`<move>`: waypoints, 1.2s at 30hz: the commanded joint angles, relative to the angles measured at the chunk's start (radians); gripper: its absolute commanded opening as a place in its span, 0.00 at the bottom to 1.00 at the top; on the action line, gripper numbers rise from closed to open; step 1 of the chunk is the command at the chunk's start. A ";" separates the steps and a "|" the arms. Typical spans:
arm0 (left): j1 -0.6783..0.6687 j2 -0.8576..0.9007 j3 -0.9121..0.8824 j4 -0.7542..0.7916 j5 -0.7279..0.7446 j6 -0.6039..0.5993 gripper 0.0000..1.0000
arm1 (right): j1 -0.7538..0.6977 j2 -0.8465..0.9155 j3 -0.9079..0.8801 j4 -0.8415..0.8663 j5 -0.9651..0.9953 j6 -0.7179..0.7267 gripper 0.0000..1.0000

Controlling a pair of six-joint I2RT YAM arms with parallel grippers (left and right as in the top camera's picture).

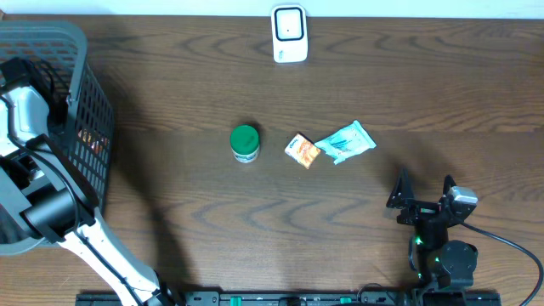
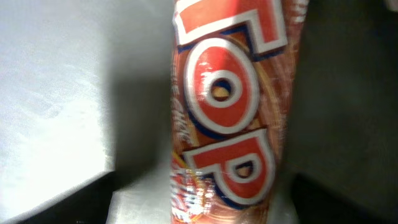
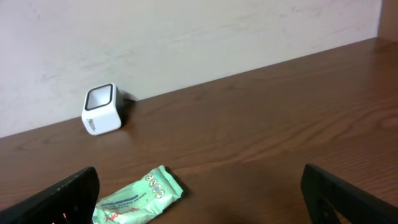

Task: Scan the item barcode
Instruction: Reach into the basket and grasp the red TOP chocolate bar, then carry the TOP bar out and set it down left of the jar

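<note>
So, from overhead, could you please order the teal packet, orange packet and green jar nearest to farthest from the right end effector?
1. teal packet, up-left of the right end effector.
2. orange packet, just left of it.
3. green jar, farther left.

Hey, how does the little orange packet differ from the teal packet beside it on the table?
Colour: the orange packet is orange, the teal packet pale teal and white. Size: the orange packet is smaller and squarish, the teal packet longer. Position: in the overhead view the orange packet lies left of the teal packet. Both lie flat on the wooden table, neither held.
</note>
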 commanded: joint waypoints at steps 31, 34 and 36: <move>-0.114 -0.784 0.040 -0.359 0.233 -0.136 0.08 | 0.006 -0.005 -0.001 -0.003 -0.001 -0.008 0.99; -0.307 -0.786 0.022 -0.370 0.184 -0.129 0.08 | 0.006 -0.005 -0.001 -0.003 -0.001 -0.008 0.99; -0.423 -0.774 0.002 -0.362 0.045 -0.154 0.07 | 0.006 -0.005 -0.001 -0.003 -0.002 -0.008 0.99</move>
